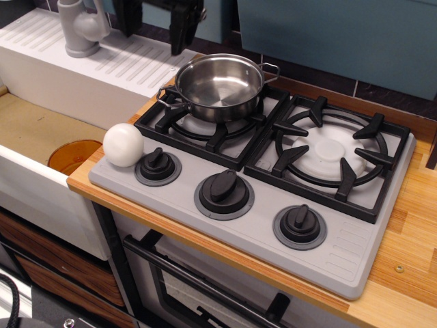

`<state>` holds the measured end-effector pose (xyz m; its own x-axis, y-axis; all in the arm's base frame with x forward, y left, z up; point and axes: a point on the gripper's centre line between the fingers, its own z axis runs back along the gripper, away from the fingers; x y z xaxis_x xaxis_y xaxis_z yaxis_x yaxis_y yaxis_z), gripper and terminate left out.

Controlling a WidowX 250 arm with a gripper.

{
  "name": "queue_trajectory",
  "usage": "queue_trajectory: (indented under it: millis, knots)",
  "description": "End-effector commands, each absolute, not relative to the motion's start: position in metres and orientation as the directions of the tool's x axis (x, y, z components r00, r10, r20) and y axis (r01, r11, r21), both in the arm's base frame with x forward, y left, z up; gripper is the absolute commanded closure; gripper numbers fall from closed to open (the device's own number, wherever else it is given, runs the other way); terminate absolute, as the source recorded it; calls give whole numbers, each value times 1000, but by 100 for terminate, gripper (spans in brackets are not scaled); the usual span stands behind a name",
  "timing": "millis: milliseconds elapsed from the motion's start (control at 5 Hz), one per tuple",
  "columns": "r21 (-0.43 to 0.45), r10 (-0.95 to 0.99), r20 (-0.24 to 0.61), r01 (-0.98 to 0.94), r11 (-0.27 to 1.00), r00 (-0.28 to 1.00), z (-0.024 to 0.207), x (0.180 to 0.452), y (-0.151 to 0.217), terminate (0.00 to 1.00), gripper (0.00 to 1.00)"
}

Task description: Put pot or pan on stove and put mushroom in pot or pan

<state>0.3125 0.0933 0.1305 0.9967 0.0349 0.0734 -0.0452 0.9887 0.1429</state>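
Observation:
A shiny steel pot [218, 85] with two loop handles rests on the left burner grate of the grey stove [259, 232]; it holds nothing. The white mushroom [123, 144] stands on the stove's front left corner, beside the leftmost black knob [158, 165]. My gripper [154, 31] hangs at the top of the view, above and behind the pot to its left, over the white drainboard. Its two black fingers [182, 33] are spread apart and hold nothing. The upper part of the gripper is cut off by the frame edge.
A white sink unit with ribbed drainboard [82, 65] and grey tap [80, 26] lies left of the stove. The basin holds an orange bowl [74, 156]. The right burner [331, 152] is bare. Wooden counter [410, 232] borders the stove on the right.

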Motion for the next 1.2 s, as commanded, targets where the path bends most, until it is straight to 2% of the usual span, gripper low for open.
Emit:
queue_trajectory:
  millis: [0, 600, 1000]
  knots:
    - [183, 28, 187, -63, 981, 982, 138, 300, 105, 0, 0]
    - [109, 65, 219, -91, 990, 973, 98, 281, 118, 0, 0]
    - [65, 67, 229, -84, 994, 971, 80, 280, 129, 0, 0]
